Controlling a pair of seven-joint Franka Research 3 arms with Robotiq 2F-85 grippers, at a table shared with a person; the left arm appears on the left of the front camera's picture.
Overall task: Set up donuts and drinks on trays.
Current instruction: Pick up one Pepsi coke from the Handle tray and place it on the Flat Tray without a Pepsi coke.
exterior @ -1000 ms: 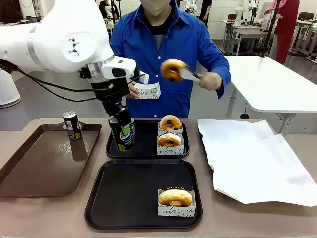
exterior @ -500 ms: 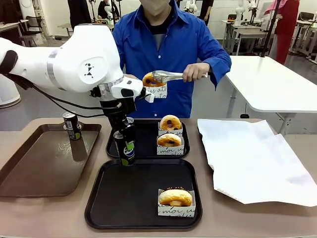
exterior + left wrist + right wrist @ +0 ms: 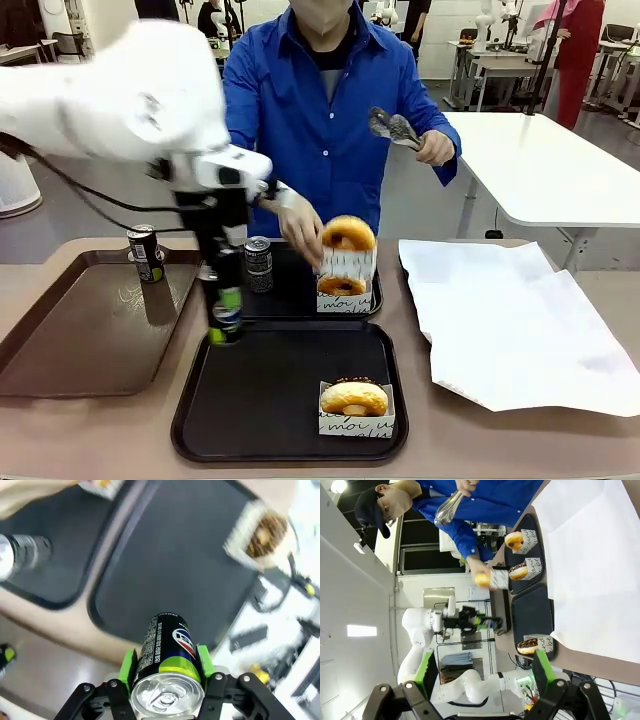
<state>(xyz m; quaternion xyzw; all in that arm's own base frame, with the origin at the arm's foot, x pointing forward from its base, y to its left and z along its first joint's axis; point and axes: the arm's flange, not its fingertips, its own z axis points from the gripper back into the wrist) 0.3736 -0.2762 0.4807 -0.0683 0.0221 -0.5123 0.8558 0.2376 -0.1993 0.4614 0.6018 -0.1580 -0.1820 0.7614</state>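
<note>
My left gripper (image 3: 224,322) is shut on a black Pepsi can (image 3: 227,303) and holds it above the left rim of the near black tray (image 3: 262,395). In the left wrist view the green pads (image 3: 128,666) clamp the can (image 3: 166,642) over that tray (image 3: 185,565). A sleeved donut (image 3: 353,399) sits at the near tray's front right. On the far tray (image 3: 297,300) stand a second can (image 3: 258,264) and two sleeved donuts (image 3: 342,289). The person's hand holds another sleeved donut (image 3: 348,243) just above it. My right gripper (image 3: 485,669) is open and holds nothing.
A long brown tray (image 3: 70,340) at the left carries a third can (image 3: 145,252). White paper (image 3: 510,320) covers the table's right side. The person's other hand holds metal tongs (image 3: 393,127) raised at chest height.
My left gripper carried the can off the far tray, toward me and left, to the near tray's left rim. The person tonged a donut into a sleeve and lowered it by hand toward the far tray.
</note>
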